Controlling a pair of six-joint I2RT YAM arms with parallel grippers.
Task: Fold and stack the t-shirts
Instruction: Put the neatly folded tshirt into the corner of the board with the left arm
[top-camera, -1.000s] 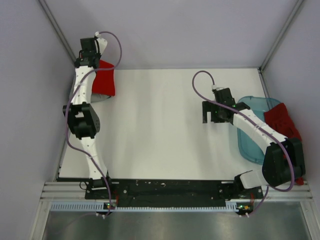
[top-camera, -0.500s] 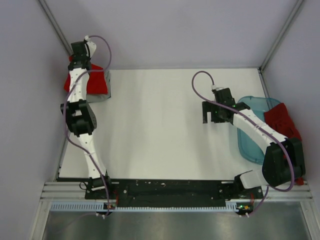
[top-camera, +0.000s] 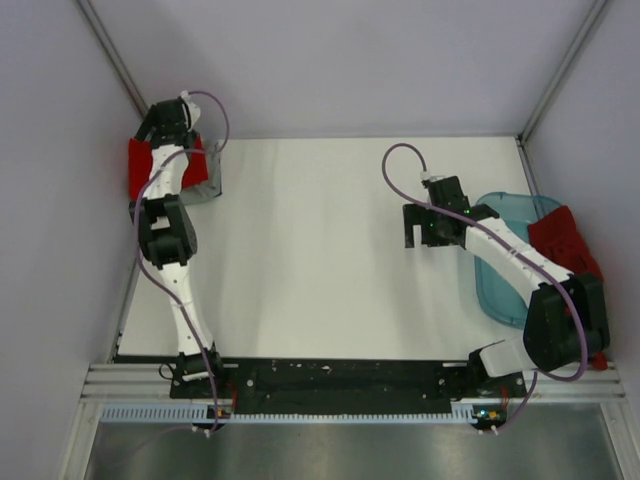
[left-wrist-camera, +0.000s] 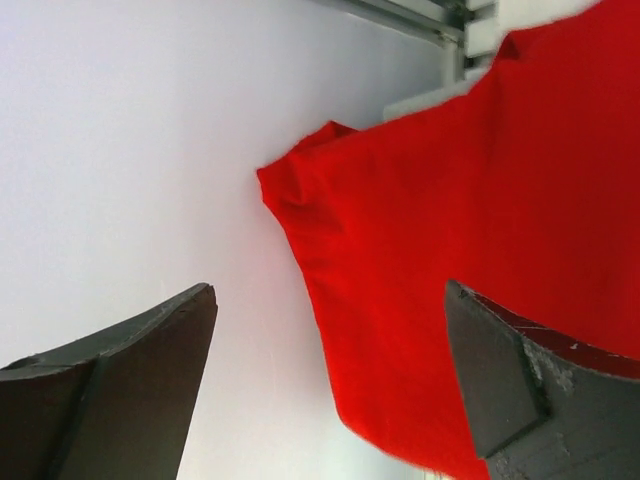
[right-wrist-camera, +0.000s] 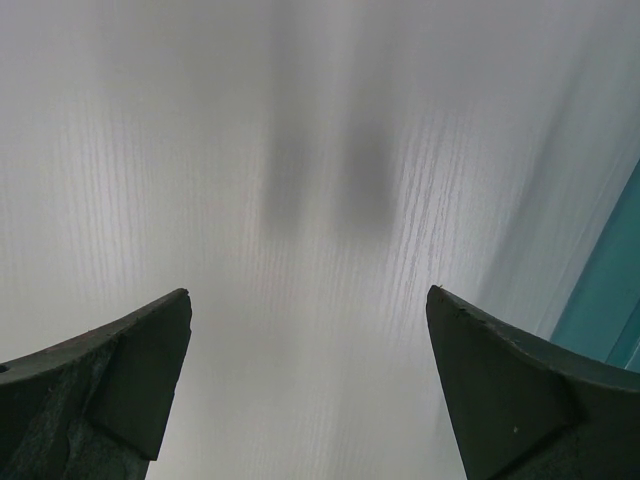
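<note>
One bright red t-shirt (left-wrist-camera: 480, 230) at table's (top-camera: 320, 260) far left corner, spilling past the edge, just beyond left gripper (left-wrist-camera: 327, 295), nearer one finger. Lies fairly flat; long axis and facing unclear. Jaws spread wide, gripping nothing. Likewise right gripper (right-wrist-camera: 308, 300), over table, well apart.

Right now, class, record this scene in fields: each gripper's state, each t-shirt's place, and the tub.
left gripper: open, over bright red t-shirt
right gripper: open, over bare table
bright red t-shirt: far left corner
light grey t-shirt: partly showing beside the bright red one
tub: right side of table
darker red t-shirt: far right, in tub
</note>
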